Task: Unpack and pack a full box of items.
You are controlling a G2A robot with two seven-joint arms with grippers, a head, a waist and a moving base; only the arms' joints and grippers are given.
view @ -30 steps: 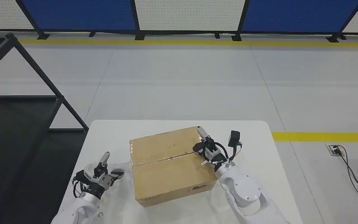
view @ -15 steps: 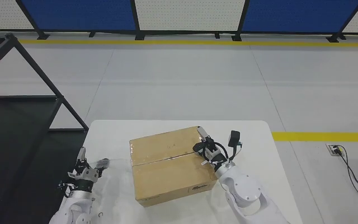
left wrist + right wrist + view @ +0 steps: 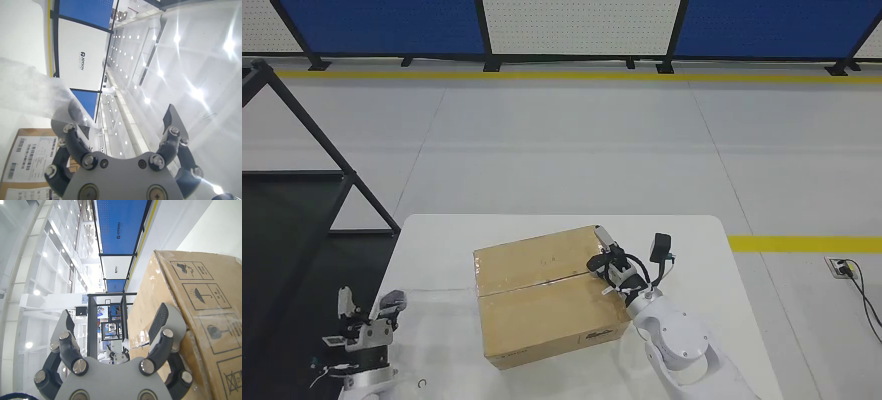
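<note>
**Closed cardboard box [image 3: 542, 300] in the middle of the table [image 3: 702, 240]**

The flaps are shut and the top seam runs left to right, slightly skewed. The right gripper [image 3: 114, 315], fingers spread, sits at the box's right edge. The left gripper [image 3: 367, 302], fingers spread, is at the table's front-left edge, with clear tape [image 3: 37, 91] clinging to one finger.

Not much legible here tbh. The box [image 3: 151, 298] has handling pictograms [image 3: 196, 294] printed down one side: a cracked glass, an umbrella with rain and a couple more, one above and one below. Each has tiny lettering beside it that I can't make out. Another face carries a white shipping label [image 3: 32, 157] with barcodes and fine print, too small to read. The blue panel [image 3: 121, 232] and the white panel [image 3: 82, 63] in the room behind each carry a logo word.
</note>
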